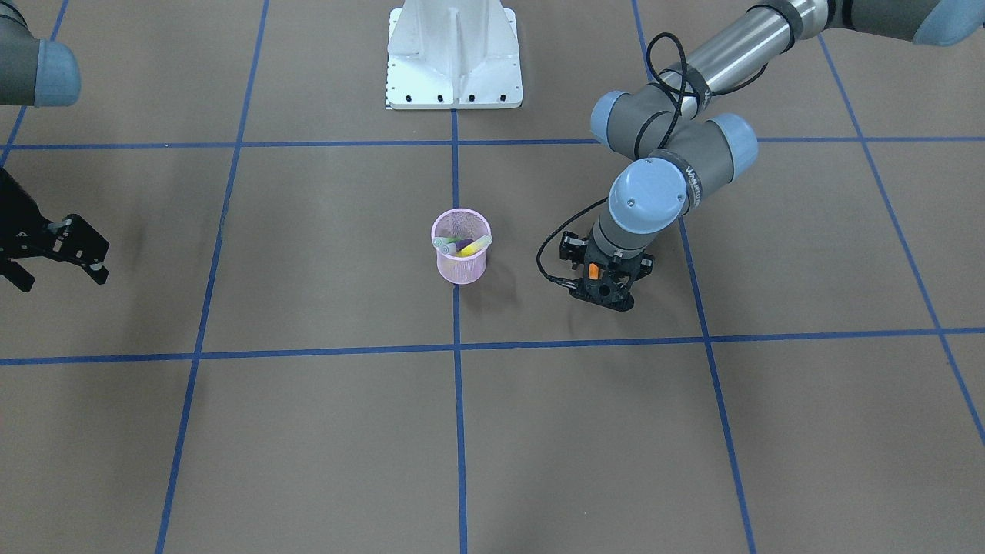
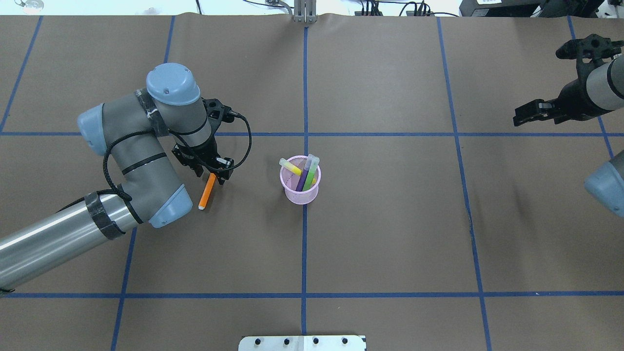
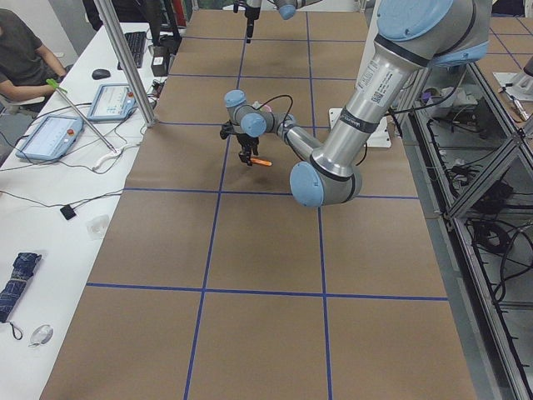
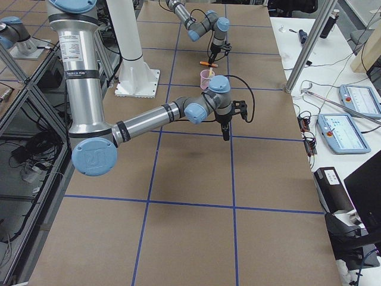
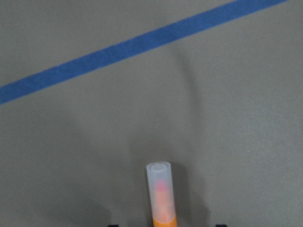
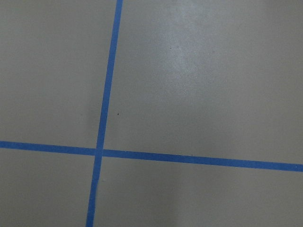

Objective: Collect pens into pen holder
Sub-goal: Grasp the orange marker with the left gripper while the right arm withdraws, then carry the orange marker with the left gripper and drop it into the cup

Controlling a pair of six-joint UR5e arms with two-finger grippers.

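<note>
Overhead exterior coverage places the left end effector (image 2: 210, 175) low over the orange pen (image 2: 206, 192), at the end opposite its pale cap. The pen lies flat on the table (image 2: 390, 234), near the pen holder (image 2: 300, 196), on the robot's left of it. In the left wrist view dark fingertips are seen clear of the barrel on both sides, so the jaws are judged spread, with nothing gripped yet.

Since the pen would be taken near one end, it could pivot or droop when lifted, and slip out. The yellow pen (image 2: 291, 167), purple pen (image 2: 302, 181) and green pen (image 2: 310, 174) lean across the holder's mouth, so less opening is left. A tilted pen could catch the rim, and the light cup could be tipped.

Open table lies between pen and holder. The right end effector (image 1: 61, 275), also spread and empty, is held well apart, and the table edges are distant.
</note>
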